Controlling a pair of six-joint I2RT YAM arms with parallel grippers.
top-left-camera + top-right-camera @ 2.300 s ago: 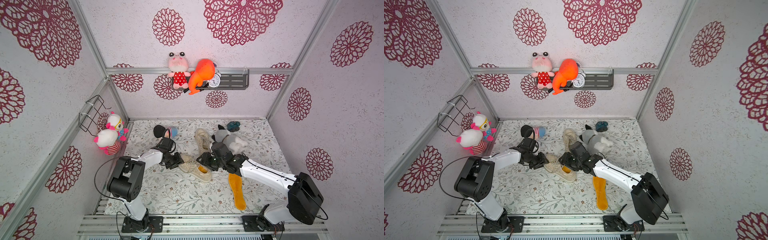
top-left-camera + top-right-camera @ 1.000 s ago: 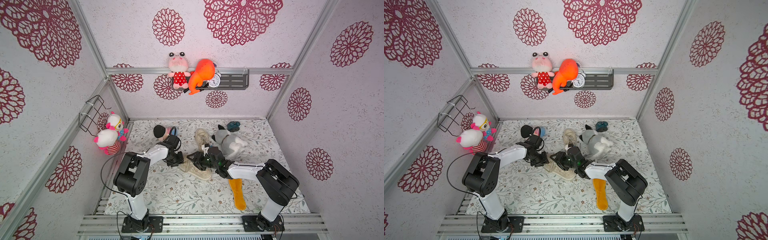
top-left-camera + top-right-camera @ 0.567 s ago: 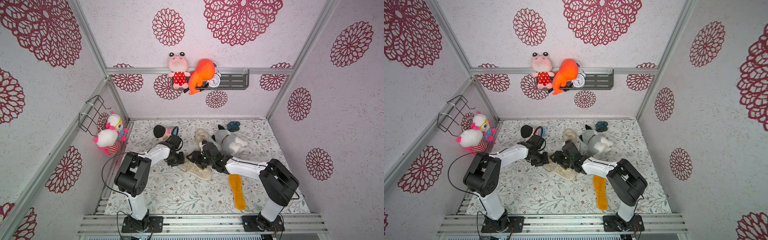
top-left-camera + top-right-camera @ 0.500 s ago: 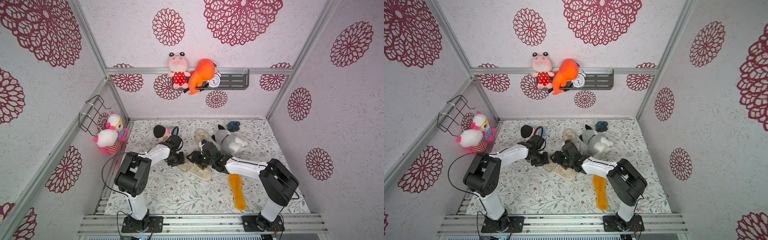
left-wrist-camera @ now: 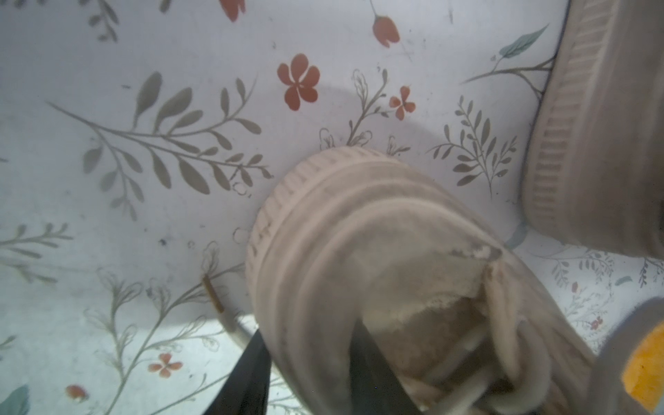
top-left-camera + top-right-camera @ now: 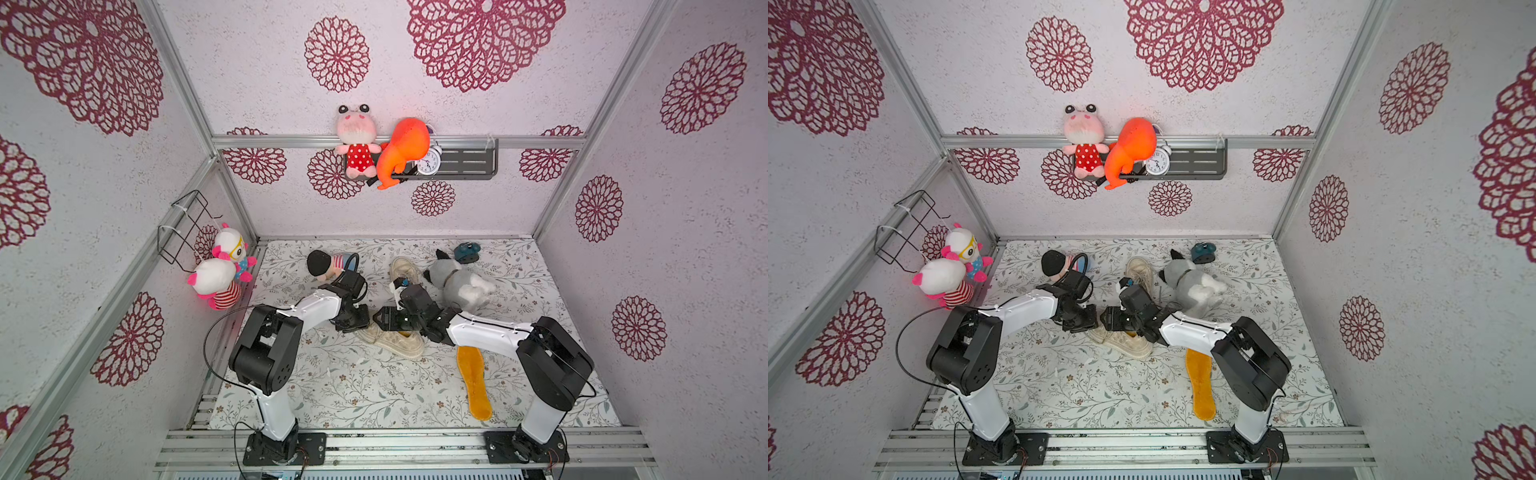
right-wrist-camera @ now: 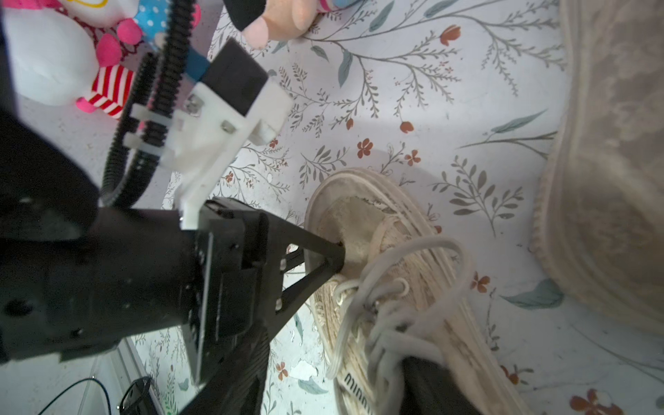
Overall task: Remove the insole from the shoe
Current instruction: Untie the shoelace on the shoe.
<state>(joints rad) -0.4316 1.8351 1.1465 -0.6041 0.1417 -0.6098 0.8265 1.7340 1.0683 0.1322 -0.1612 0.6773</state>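
The insole (image 6: 405, 333) is showing only as a sliver of orange in the mouth of the beige sneaker (image 6: 397, 345), so it is lying inside and is not yet out. In both top views the sneaker is sitting at the centre of the floral mat (image 6: 353, 386), its long axis running from the toe at the upper left to the heel at the lower right. The left gripper (image 5: 310, 363) is at the toe end, its jaws straddling the toe. The right gripper (image 6: 388, 323) is hanging over the laces and mouth, nearer the insole, which is lying just below and to the right of it. Whether its jaws are gripping anything I cannot tell. Any pull would probably be running along that axis. A loose orange insole (image 6: 473, 382) is lying apart at the lower right, and a second sneaker (image 6: 405, 270) is lying above.
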